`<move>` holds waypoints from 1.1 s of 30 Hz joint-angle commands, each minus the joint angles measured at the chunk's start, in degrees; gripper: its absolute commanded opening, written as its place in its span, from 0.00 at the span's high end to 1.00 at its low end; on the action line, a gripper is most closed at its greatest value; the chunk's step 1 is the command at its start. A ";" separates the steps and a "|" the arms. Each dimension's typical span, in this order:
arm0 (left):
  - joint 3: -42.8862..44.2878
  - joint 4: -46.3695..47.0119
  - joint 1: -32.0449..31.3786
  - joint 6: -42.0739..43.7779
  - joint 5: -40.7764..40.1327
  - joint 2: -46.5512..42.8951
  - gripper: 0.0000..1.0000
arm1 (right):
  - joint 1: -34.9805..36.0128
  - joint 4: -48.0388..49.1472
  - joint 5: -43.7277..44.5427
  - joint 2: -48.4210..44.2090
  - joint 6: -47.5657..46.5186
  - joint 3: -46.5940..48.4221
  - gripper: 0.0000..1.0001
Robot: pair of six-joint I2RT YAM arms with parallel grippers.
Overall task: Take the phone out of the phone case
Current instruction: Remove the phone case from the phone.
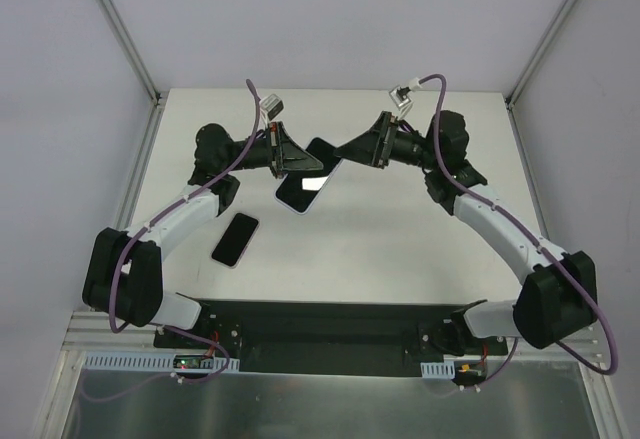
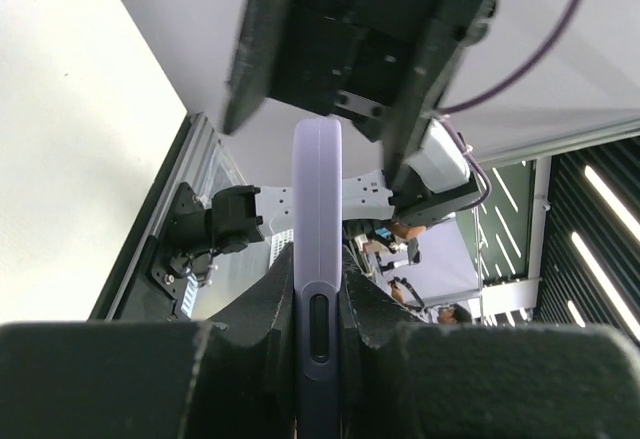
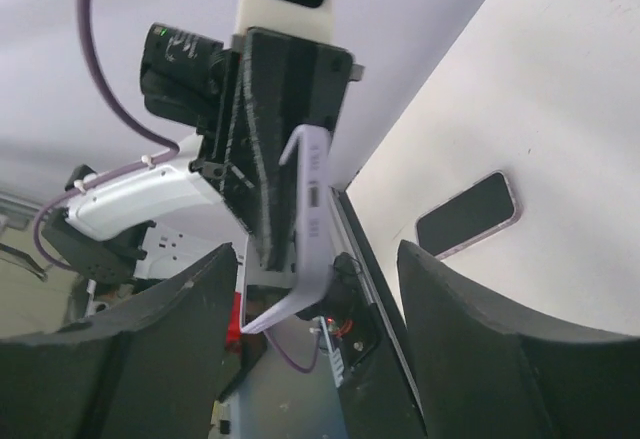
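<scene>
**Left of centre.** A phone [image 1: 235,239], dark face up with a pale rim, lies flat on the worktop [image 1: 420,239]. It is nearer than both hands and well apart from them. Nothing touches it.

**Centre-left.** The left hand [image 1: 295,162] is closed tight on the lavender phone case [image 1: 302,197]. It pinches the case across its two faces and holds it raised over the middle of the worktop. The left wrist view shows the case's edge, with its button slot, clamped between the pads. From above, the case shows a dark glossy face inside the lavender rim. Whether a handset sits in it cannot be told. The right wrist view, edge-on, shows only a thin strip curling at both ends.

**Centre-right.** The right hand [image 1: 350,148] stands just right of the case's far end. Its jaws are well apart and hold nothing, and no contact with the case is visible.

**Assessment.** If the phone on the worktop came from this case, the removal is done and only the case is left to set down.

**Risks.**
- The case looks flexible and is held by one hand alone, so a push or pull from the right hand could twist it out of that grip.
- If a handset is inside, prying at this height could drop it onto the worktop.
- Jaws closing on the thin rim alone may slip off.
</scene>
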 commanded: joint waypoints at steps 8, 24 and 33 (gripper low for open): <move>1.27 9.84 -0.22 -2.94 0.24 -0.53 1.00 | -2.36 50.45 -5.95 13.54 35.73 -4.01 0.56; 5.92 -1.13 0.12 2.94 -1.08 -0.26 1.00 | -2.01 58.83 -9.47 16.01 41.02 -6.12 0.38; 7.07 -3.34 0.21 4.26 -2.04 -0.97 1.00 | -1.39 53.47 -10.43 15.40 37.42 -6.65 0.42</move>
